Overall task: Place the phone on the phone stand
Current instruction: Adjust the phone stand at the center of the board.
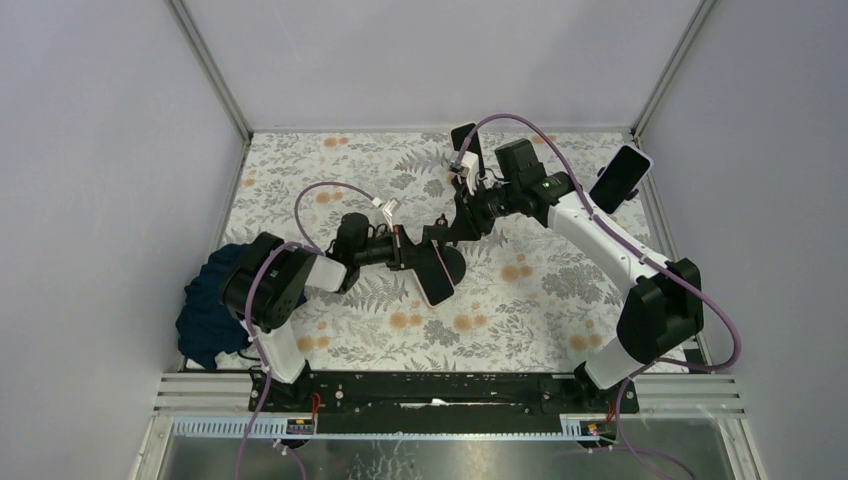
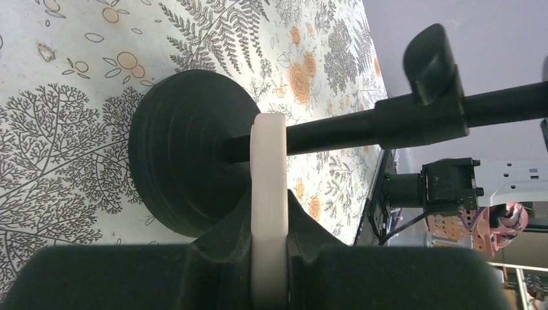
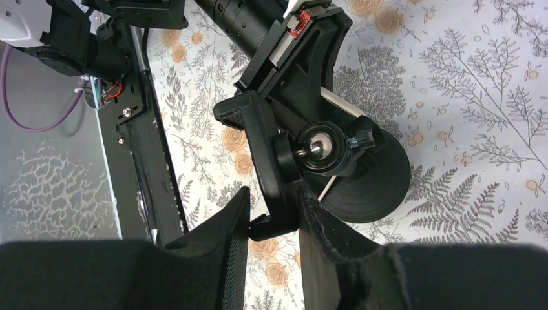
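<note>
Pale grey walls [image 1: 100,150], floral-print tabletop [image 1: 540,300] — metal frame rails [image 1: 209,68]

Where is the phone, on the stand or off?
Off. The left tool is shut on the phone, by the stand's base; the right tool holds the cradle.

The table [image 1: 560,290] has a floral-print cover. The stand [image 2: 187,155] sits near its middle, its round black base flat on the cover. A dark blue cloth [image 1: 208,308] lies bunched at the near left edge. A dark device [image 1: 620,178] is tilted at the far right edge.
</note>
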Robot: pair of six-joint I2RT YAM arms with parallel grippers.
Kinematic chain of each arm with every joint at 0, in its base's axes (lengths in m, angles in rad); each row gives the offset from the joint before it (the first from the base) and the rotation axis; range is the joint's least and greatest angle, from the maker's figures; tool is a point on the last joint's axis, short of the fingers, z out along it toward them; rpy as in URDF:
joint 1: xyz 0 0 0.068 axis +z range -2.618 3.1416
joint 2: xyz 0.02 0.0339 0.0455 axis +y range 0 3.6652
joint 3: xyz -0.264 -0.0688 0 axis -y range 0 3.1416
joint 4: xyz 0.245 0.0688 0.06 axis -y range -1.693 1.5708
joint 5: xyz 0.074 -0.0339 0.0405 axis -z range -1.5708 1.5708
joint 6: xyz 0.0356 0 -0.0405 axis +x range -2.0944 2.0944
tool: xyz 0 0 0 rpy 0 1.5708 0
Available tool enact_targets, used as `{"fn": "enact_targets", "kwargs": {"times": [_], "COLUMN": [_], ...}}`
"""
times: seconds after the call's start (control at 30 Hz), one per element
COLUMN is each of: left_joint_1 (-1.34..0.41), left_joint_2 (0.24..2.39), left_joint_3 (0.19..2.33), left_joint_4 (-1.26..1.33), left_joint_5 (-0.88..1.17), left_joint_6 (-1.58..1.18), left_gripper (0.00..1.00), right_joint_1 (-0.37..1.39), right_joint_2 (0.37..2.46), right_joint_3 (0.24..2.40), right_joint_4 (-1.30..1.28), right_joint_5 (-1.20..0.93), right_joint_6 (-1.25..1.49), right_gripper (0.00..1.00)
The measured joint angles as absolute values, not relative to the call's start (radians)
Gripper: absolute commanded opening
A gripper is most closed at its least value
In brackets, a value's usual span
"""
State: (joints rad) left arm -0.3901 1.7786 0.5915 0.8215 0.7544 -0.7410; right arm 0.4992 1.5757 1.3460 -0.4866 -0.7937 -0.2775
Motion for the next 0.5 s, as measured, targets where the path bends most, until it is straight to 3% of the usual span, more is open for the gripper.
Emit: {"fn": "enact_targets", "kwargs": {"times": [0.3, 0.5], "left_joint_1": [-0.371, -0.369], "left_joint_2": [1.842, 1.856], "left_joint_3": [0.619, 0.633], "left_joint_4": [0.820, 0.809], "left_joint_5": [0.795, 0.808], "left_joint_6": [-0.788, -0.791], "left_gripper": [0.00, 0.00], "right_joint_1": [0.493, 0.448], "right_joint_2": [1.668, 1.805], "right_joint_3": [1.497, 1.665], "right_joint_4": [-0.657, -0.824], "right_joint_5": [-0.784, -0.885], "right_joint_6": [-0.242, -0.171], "right_gripper": [0.00, 0.00]}}
